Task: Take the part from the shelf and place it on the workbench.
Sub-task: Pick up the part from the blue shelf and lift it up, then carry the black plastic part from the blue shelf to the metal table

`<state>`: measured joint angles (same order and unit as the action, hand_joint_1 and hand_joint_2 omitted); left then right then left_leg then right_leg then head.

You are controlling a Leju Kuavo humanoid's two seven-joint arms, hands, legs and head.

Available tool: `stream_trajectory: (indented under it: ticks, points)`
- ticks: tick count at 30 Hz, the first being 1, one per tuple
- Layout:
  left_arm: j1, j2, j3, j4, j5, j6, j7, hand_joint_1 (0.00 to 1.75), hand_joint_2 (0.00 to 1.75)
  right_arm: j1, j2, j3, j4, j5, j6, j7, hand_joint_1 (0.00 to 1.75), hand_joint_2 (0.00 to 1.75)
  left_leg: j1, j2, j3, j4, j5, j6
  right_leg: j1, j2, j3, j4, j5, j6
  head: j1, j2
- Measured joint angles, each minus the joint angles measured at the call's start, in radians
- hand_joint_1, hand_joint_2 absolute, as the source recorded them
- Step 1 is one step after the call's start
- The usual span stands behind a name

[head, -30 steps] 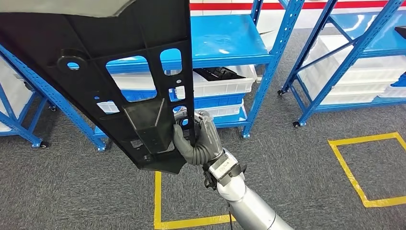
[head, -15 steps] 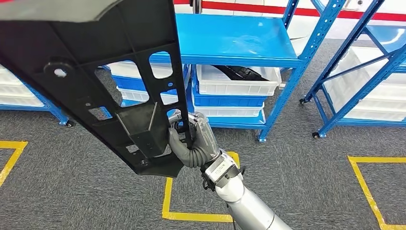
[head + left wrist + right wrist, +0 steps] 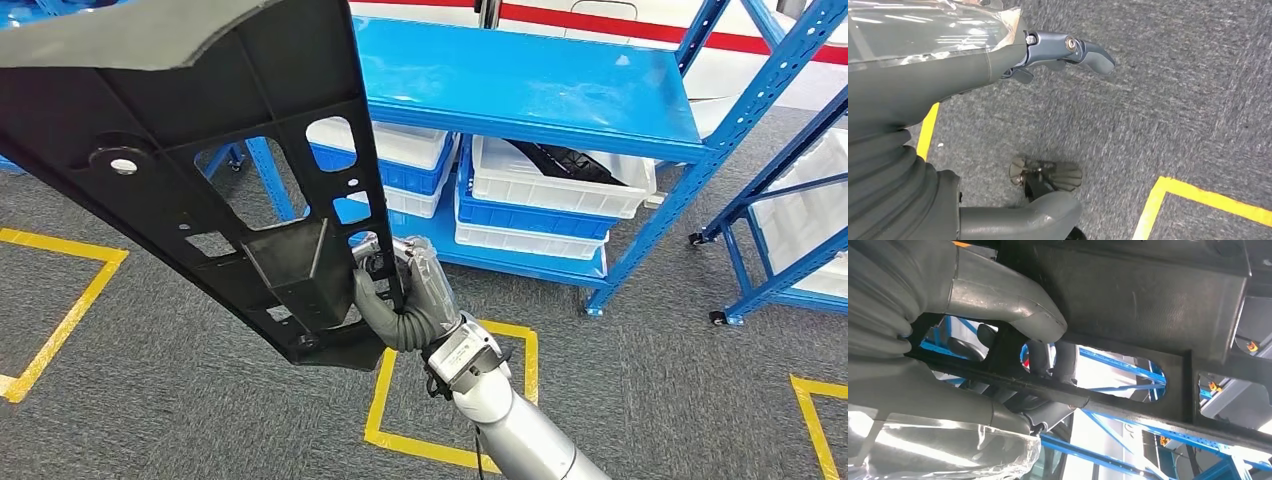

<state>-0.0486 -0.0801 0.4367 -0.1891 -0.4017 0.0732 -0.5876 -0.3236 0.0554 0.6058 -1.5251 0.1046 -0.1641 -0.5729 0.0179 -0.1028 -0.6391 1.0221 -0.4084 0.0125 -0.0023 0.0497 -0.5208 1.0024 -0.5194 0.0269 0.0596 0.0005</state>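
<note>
One black part is gripped at its lower edge by the right hand, raised above the carpet, blue shelf beyond. Left hand is empty, fingers spread.

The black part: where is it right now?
In the head view, the black part is held up at upper left by the right robot hand gripping its edge, in front of the blue shelf.

The right hand is up in front of the body on a bent silver arm. Its fingers and thumb wrap tight around the edge of the part. The left hand hangs low, fingers apart, holding nothing.
</note>
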Motion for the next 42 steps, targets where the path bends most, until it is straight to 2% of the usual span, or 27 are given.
stream_trajectory:
  ticks: [1, 3, 5, 7, 9, 10, 12, 14, 15, 17, 18, 19, 20, 22, 24, 25, 26, 28, 30, 32, 33, 35, 37, 39, 40, 41, 42]
  points:
    - [0.002, 0.001, 0.0, 0.0, 0.0, 0.0, 0.0, 0.0, 1.75, 0.0, 0.001, 0.0, 0.0, 0.0, 0.001, 0.0, 1.73, 1.75, 0.001, -0.004, -0.003, -0.002, 0.003, -0.006, -0.006, -0.009, 0.001, -0.002, 0.005, -0.007, 0.0, 0.0]
    - [0.004, 0.003, 0.0, 0.0, 0.0, 0.0, 0.0, 0.0, 1.75, -0.001, 0.005, 0.0, 0.0, 0.0, 0.002, 0.0, 1.73, 1.75, 0.001, 0.025, -0.017, 0.02, -0.014, -0.016, -0.016, -0.027, 0.004, -0.009, 0.016, -0.026, -0.003, 0.0]
    - [0.003, 0.003, 0.0, 0.0, 0.0, 0.002, 0.0, 0.0, 1.75, 0.0, 0.008, 0.0, 0.0, 0.0, 0.002, 0.0, 1.73, 1.75, 0.001, 0.076, -0.062, 0.119, -0.078, -0.024, -0.017, -0.05, 0.003, -0.012, 0.022, -0.04, -0.008, 0.0]
    - [0.001, 0.003, 0.001, 0.0, 0.0, 0.006, 0.001, 0.0, 1.75, 0.003, 0.007, 0.0, 0.0, 0.002, 0.003, 0.0, 1.73, 1.75, 0.004, 0.094, -0.119, 0.248, -0.136, -0.033, -0.011, -0.074, 0.001, -0.012, 0.022, -0.044, -0.01, 0.0]
    - [0.002, 0.003, 0.001, 0.0, 0.0, 0.01, 0.002, 0.0, 1.75, 0.007, 0.007, 0.0, 0.0, 0.004, 0.003, 0.0, 1.73, 1.75, 0.006, 0.099, -0.137, 0.293, -0.142, -0.038, -0.009, -0.093, 0.0, -0.012, 0.022, -0.044, -0.01, 0.0]
    - [0.002, 0.004, 0.001, 0.0, 0.0, 0.012, 0.003, 0.0, 1.75, 0.009, 0.007, 0.0, 0.0, 0.006, 0.003, 0.0, 1.73, 1.75, 0.007, 0.102, -0.121, 0.268, -0.124, -0.038, -0.009, -0.101, 0.0, -0.012, 0.021, -0.045, -0.01, 0.0]
    - [0.002, 0.006, 0.003, 0.0, -0.001, 0.016, 0.006, 0.0, 1.75, 0.011, 0.007, 0.0, 0.0, 0.01, 0.001, -0.002, 1.73, 1.75, 0.008, 0.127, -0.05, 0.143, -0.071, -0.037, -0.007, -0.115, 0.002, -0.01, 0.018, -0.043, -0.01, 0.0]
    - [-0.001, 0.008, 0.005, 0.0, 0.001, 0.019, 0.007, 0.0, 1.75, 0.011, 0.007, -0.001, 0.0, 0.015, -0.001, -0.006, 1.73, 1.75, 0.003, 0.157, 0.014, 0.028, -0.035, -0.026, 0.003, -0.129, 0.003, -0.007, 0.012, -0.035, -0.008, 0.0]
    - [-0.002, 0.008, 0.007, 0.0, 0.002, 0.02, 0.006, 0.0, 1.75, 0.011, 0.007, -0.001, 0.0, 0.017, -0.001, -0.008, 1.73, 1.75, 0.0, 0.163, 0.024, 0.007, -0.032, -0.019, 0.007, -0.135, 0.003, -0.007, 0.01, -0.031, -0.006, 0.0]
    - [-0.002, 0.007, 0.014, 0.0, 0.005, 0.021, 0.006, 0.0, 1.75, 0.011, 0.007, -0.001, 0.0, 0.019, -0.001, -0.01, 1.73, 1.75, -0.005, 0.145, 0.02, 0.002, -0.03, -0.005, 0.013, -0.15, 0.004, -0.008, 0.009, -0.023, -0.002, 0.0]
    - [-0.002, 0.006, 0.017, 0.0, 0.006, 0.021, 0.006, 0.0, 1.75, 0.011, 0.007, -0.002, -0.001, 0.019, -0.001, -0.011, 1.73, 1.75, -0.004, 0.138, 0.022, -0.003, -0.026, 0.002, 0.013, -0.15, 0.003, -0.006, 0.005, -0.018, -0.002, 0.0]
    - [-0.002, 0.004, 0.019, 0.0, 0.006, 0.022, 0.006, 0.0, 1.75, 0.011, 0.008, -0.002, -0.002, 0.019, -0.001, -0.012, 1.73, 1.75, -0.002, 0.129, 0.024, -0.01, -0.021, 0.011, 0.012, -0.137, -0.004, 0.011, -0.008, -0.016, -0.002, 0.0]
    - [-0.003, 0.002, 0.02, 0.0, 0.006, 0.022, 0.006, 0.0, 1.75, 0.011, 0.007, -0.003, -0.002, 0.019, -0.001, -0.012, 1.73, 1.75, 0.001, 0.119, 0.025, -0.016, -0.016, 0.019, 0.01, -0.115, -0.019, 0.046, -0.029, -0.016, -0.001, 0.0]
    - [-0.005, 0.0, 0.022, 0.0, 0.006, 0.021, 0.006, 0.0, 1.75, 0.015, 0.005, -0.007, -0.003, 0.026, -0.003, -0.012, 1.73, 1.75, 0.004, 0.098, 0.024, -0.022, -0.009, 0.028, 0.002, -0.068, -0.079, 0.177, -0.089, -0.021, 0.001, 0.0]
    - [-0.005, -0.001, 0.025, 0.0, 0.01, 0.018, 0.004, 0.0, 1.75, 0.024, 0.0, -0.012, -0.003, 0.039, -0.004, -0.009, 1.73, 1.75, 0.005, 0.073, 0.019, -0.021, -0.007, 0.028, -0.004, -0.054, -0.131, 0.284, -0.123, -0.015, 0.003, 0.0]
    - [-0.004, -0.002, 0.028, 0.0, 0.016, 0.015, 0.002, 0.0, 1.75, 0.029, -0.003, -0.015, -0.003, 0.046, -0.004, -0.008, 1.73, 1.75, 0.006, 0.06, 0.018, -0.021, -0.005, 0.026, -0.007, -0.053, -0.131, 0.284, -0.116, -0.006, 0.003, 0.0]
    - [-0.003, -0.003, 0.032, 0.0, 0.022, 0.012, 0.001, 0.0, 1.75, 0.032, -0.006, -0.018, -0.003, 0.052, -0.004, -0.008, 1.73, 1.75, 0.008, 0.047, 0.018, -0.02, -0.003, 0.023, -0.012, -0.05, -0.111, 0.239, -0.092, 0.006, 0.003, 0.0]
    - [-0.006, -0.004, 0.041, 0.0, 0.033, 0.008, 0.001, 0.0, 1.75, 0.035, -0.01, -0.023, -0.003, 0.058, -0.003, -0.007, 1.73, 1.75, 0.011, 0.022, 0.015, -0.014, -0.002, 0.012, -0.023, -0.025, -0.043, 0.095, -0.032, 0.026, 0.003, 0.0]
    - [-0.008, -0.003, 0.047, 0.0, 0.036, 0.007, 0.003, 0.0, 1.75, 0.038, -0.014, -0.026, -0.003, 0.06, -0.001, -0.008, 1.73, 1.75, 0.011, 0.003, 0.009, -0.011, 0.0, -0.003, -0.025, -0.002, -0.009, 0.011, -0.002, 0.022, 0.003, 0.0]
    - [-0.008, -0.002, 0.051, 0.0, 0.036, 0.008, 0.006, 0.0, 1.75, 0.04, -0.017, -0.029, -0.002, 0.061, 0.005, -0.01, 1.73, 1.75, 0.012, -0.01, 0.003, -0.016, 0.008, -0.018, -0.021, -0.01, -0.007, 0.004, 0.005, 0.002, 0.003, 0.0]
    - [-0.008, -0.001, 0.053, 0.0, 0.034, 0.009, 0.007, 0.0, 1.75, 0.041, -0.017, -0.03, -0.002, 0.061, 0.009, -0.012, 1.73, 1.75, 0.014, -0.005, 0.001, -0.016, 0.01, -0.023, -0.022, -0.017, -0.005, 0.004, 0.01, -0.007, 0.002, 0.0]
    - [-0.01, -0.001, 0.057, 0.0, 0.033, 0.012, 0.007, 0.0, 1.75, 0.04, -0.016, -0.031, -0.002, 0.06, 0.016, -0.016, 1.73, 1.75, 0.014, 0.039, -0.019, 0.024, -0.017, -0.029, -0.023, -0.035, -0.005, 0.002, 0.018, -0.024, -0.002, 0.0]
    - [-0.016, -0.001, 0.063, 0.0, 0.037, 0.013, 0.005, 0.0, 1.75, 0.04, -0.016, -0.031, 0.0, 0.059, 0.02, -0.017, 1.73, 1.75, 0.012, 0.089, -0.071, 0.143, -0.087, -0.031, -0.016, -0.056, -0.007, 0.001, 0.02, -0.035, -0.005, 0.0]
    - [-0.021, 0.0, 0.071, 0.0, 0.044, 0.013, 0.001, 0.0, 1.75, 0.04, -0.016, -0.03, 0.004, 0.058, 0.022, -0.018, 1.73, 1.75, 0.012, 0.099, -0.123, 0.262, -0.137, -0.03, -0.005, -0.081, -0.011, 0.002, 0.019, -0.04, -0.006, 0.0]
    - [-0.021, 0.001, 0.075, 0.0, 0.046, 0.013, 0.0, 0.0, 1.75, 0.04, -0.016, -0.03, 0.006, 0.056, 0.023, -0.02, 1.73, 1.75, 0.011, 0.1, -0.127, 0.277, -0.137, -0.027, 0.0, -0.092, -0.012, 0.002, 0.019, -0.042, -0.006, 0.0]
    - [-0.02, 0.002, 0.078, 0.0, 0.047, 0.013, -0.001, 0.0, 1.75, 0.039, -0.016, -0.03, 0.008, 0.052, 0.024, -0.022, 1.73, 1.75, 0.009, 0.102, -0.108, 0.248, -0.118, -0.021, 0.004, -0.103, -0.012, 0.002, 0.018, -0.043, -0.006, 0.0]
    - [-0.02, 0.003, 0.08, -0.001, 0.046, 0.014, -0.001, 0.0, 1.75, 0.038, -0.015, -0.03, 0.009, 0.047, 0.024, -0.025, 1.73, 1.75, 0.004, 0.112, -0.069, 0.186, -0.09, -0.011, 0.009, -0.113, -0.011, 0.002, 0.017, -0.044, -0.006, 0.0]
